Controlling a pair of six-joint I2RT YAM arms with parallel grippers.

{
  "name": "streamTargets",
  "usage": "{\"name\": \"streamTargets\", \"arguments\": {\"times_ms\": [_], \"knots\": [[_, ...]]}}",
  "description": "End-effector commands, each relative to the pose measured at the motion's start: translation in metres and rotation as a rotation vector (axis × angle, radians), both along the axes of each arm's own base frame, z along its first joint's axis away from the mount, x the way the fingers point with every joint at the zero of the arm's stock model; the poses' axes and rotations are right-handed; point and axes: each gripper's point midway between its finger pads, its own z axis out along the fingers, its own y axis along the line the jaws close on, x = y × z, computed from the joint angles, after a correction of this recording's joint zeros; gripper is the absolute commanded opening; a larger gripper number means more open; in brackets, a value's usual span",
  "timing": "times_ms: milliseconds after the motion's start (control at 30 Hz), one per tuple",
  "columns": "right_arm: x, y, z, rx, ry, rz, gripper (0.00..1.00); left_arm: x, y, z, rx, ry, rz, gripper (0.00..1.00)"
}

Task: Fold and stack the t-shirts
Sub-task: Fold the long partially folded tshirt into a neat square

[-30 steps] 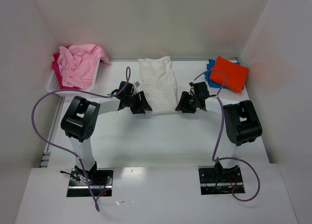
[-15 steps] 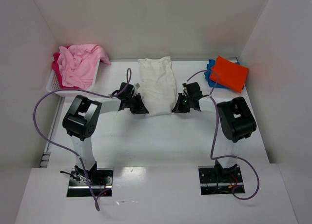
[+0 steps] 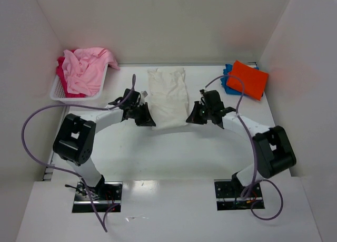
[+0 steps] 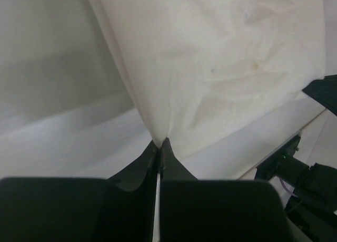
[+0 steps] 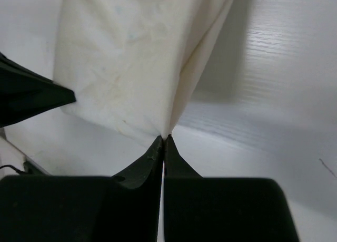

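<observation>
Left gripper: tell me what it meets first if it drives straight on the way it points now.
The cream-white t-shirt, whose corner the left gripper pinches; going on would push into that cloth. The right gripper sits off to the side, probably outside the line.

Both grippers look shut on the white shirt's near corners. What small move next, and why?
Probably lift both together and carry the near hem toward the far end. The left gripper and right gripper each pinch a near corner of the cream-white shirt, which lies as a long strip.
</observation>
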Motion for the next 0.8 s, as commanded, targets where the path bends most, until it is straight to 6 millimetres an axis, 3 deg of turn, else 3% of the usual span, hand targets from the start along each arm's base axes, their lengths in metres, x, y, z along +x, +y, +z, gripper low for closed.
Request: {"name": "streamTargets", "arguments": {"times_ms": [0,233,400,567,767], "knots": [[-0.022,-0.002,0.028,0.018,-0.027,-0.009,0.0,-0.026,0.006,0.022,0.004,0.009,-0.048,0.0],[-0.052,0.003,0.073,0.08,-0.071,-0.014,0.0,-0.049,0.024,0.085,0.029,-0.085,-0.03,0.0],[-0.06,0.001,0.104,0.126,-0.128,-0.036,0.0,-0.069,0.023,0.132,-0.056,-0.136,-0.021,0.0],[-0.047,-0.002,0.123,0.101,-0.199,-0.052,0.0,-0.064,0.02,0.16,-0.084,-0.184,-0.022,0.0],[-0.003,-0.002,0.135,0.086,-0.274,-0.071,0.0,-0.035,0.033,0.153,-0.082,-0.175,0.061,0.0]]}}
